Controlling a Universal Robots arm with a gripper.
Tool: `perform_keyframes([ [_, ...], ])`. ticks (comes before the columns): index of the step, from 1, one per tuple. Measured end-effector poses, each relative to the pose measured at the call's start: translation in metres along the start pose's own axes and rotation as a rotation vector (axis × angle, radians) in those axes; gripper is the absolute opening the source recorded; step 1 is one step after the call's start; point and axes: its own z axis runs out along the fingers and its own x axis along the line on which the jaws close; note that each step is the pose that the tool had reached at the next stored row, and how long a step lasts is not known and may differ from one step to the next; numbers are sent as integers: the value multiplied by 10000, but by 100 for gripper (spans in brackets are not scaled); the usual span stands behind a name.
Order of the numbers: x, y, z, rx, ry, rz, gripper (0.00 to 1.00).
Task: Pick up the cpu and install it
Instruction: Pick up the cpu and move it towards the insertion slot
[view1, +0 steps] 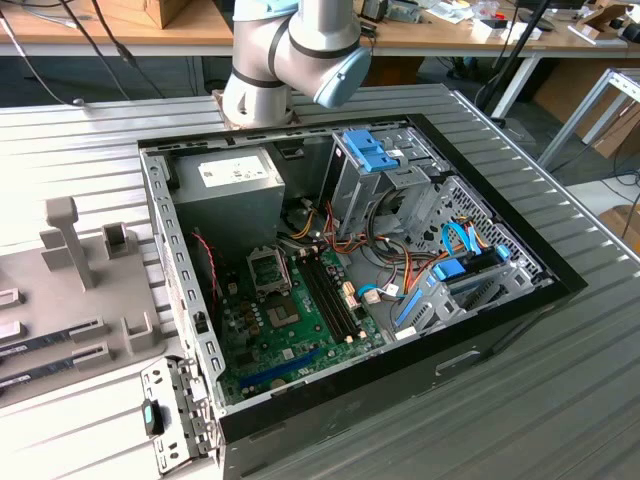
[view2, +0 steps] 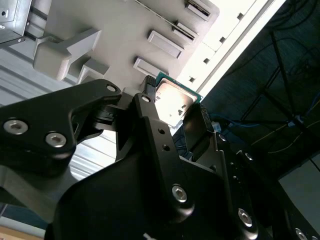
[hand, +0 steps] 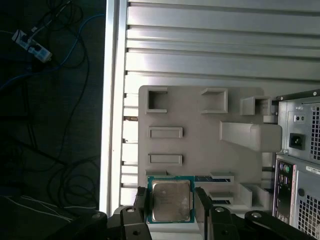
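The cpu (hand: 171, 201) is a small square chip with a silvery metal top and a thin green rim. It sits between the two black fingers (hand: 141, 204) of my gripper (hand: 171, 209), which is shut on its opposite edges. In the second wrist view the cpu (view2: 174, 102) shines between the same fingers (view2: 149, 107) of the gripper (view2: 172, 114). It hangs well above the grey parts tray (hand: 200, 150). The open computer case (view1: 350, 250) holds the green motherboard (view1: 290, 325) with its metal-framed socket (view1: 268, 268).
The arm's grey and blue joints (view1: 290, 50) stand behind the case. The grey tray (view1: 60, 290) at the exterior view's left holds memory sticks (view1: 50, 345) and upright posts. Cables, drive cages and a power supply (view1: 225, 190) crowd the case. The ribbed metal table (view1: 500, 400) ends at an edge (hand: 112, 100).
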Motion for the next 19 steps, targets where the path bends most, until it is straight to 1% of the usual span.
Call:
perform_keyframes([
  [6, 0, -1, -65, 0, -1, 0, 47],
  [8, -1, -2, -100, -1, -1, 0, 47],
  [13, -1, -3, -158, 0, 0, 0, 47],
  [19, -1, -3, -213, 0, -1, 0, 47],
])
